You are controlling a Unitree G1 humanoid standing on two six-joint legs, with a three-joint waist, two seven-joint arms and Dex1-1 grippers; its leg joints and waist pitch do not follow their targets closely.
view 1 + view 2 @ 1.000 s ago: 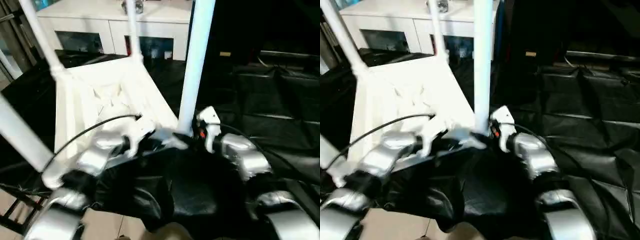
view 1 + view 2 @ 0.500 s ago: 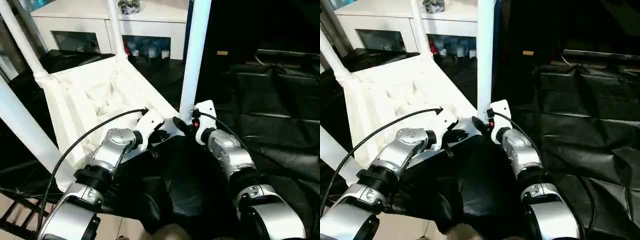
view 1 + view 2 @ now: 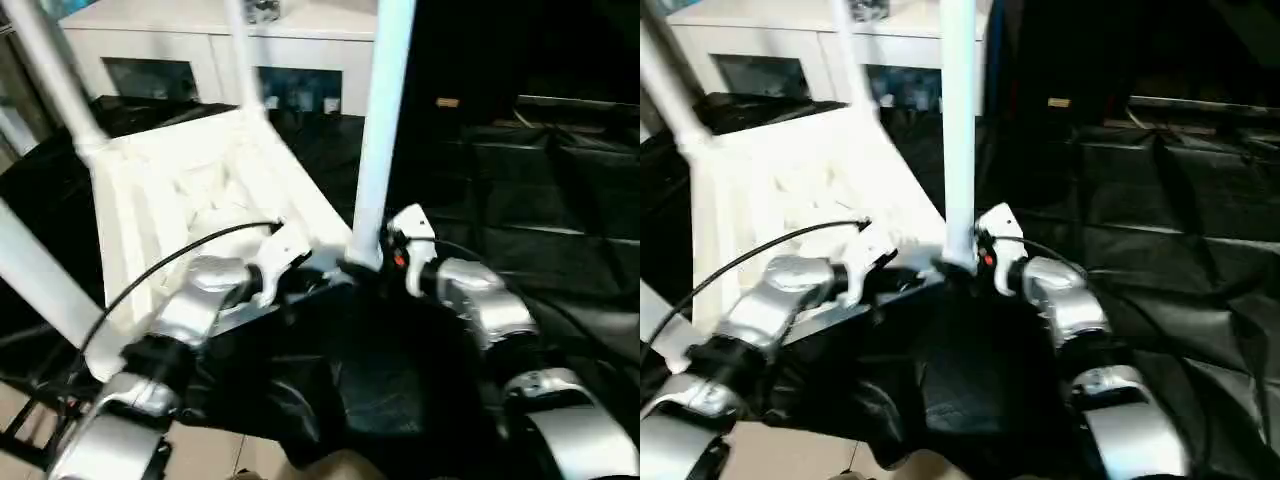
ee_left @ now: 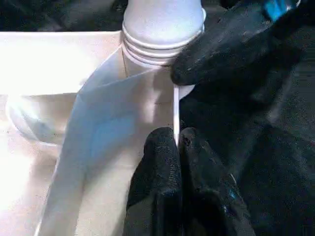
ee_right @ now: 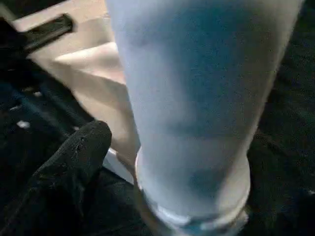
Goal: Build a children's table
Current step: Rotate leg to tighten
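Nearest the camera, two silver forearms are seen reaching forward over crumpled black sheeting that covers the worktop. The left pincer is closed, its two black fingers pressed together on the thin white rim of the tabletop beside a corner socket. The right pincer is set at the base of the nearest leg; one black finger is seen beside that leg and not pressed to it, the other is hidden behind the leg, so the pincer is taken to stand open around the leg without gripping it. The tabletop lies upside down, ribbed underside up, on the black sheeting, tilted away toward the left. Four white tubular legs are counted standing in its corner sockets: the nearest one by the right pincer, one at the near left, one at the far left and one at the far corner; all are cut off by the picture edges. The ribs inside the tabletop are washed out and hard to make out. Farthest back, a white cabinet with glass doors is seen; small items behind the glass cannot be identified.
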